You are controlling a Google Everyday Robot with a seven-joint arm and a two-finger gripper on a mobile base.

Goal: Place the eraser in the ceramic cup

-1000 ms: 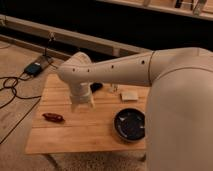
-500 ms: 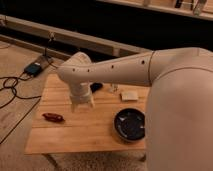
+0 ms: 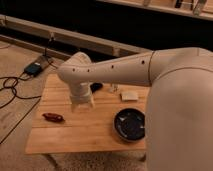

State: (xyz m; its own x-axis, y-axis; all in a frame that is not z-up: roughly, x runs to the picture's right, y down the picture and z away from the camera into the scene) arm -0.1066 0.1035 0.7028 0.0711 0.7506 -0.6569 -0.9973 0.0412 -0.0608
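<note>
The gripper [image 3: 82, 105] is held well above the tabletop [image 3: 75, 136], pointing down, left of centre. It is partly open. The eraser [image 3: 96, 86] is seen as a small dark lump on the wood, at about 1 o'clock from the gripper and close beside it. The cup [image 3: 114, 89], small and pale, is judged to stand at 3 o'clock from the eraser, near it, though it is hard to make out. The step in hand is judged to be the approach to the eraser. The gripper should be centred over the lump before descent, and the lump taken squarely, so that the nearby cup is not knocked. The bowl [image 3: 130, 125], at 4 o'clock, is to be left alone.
</note>
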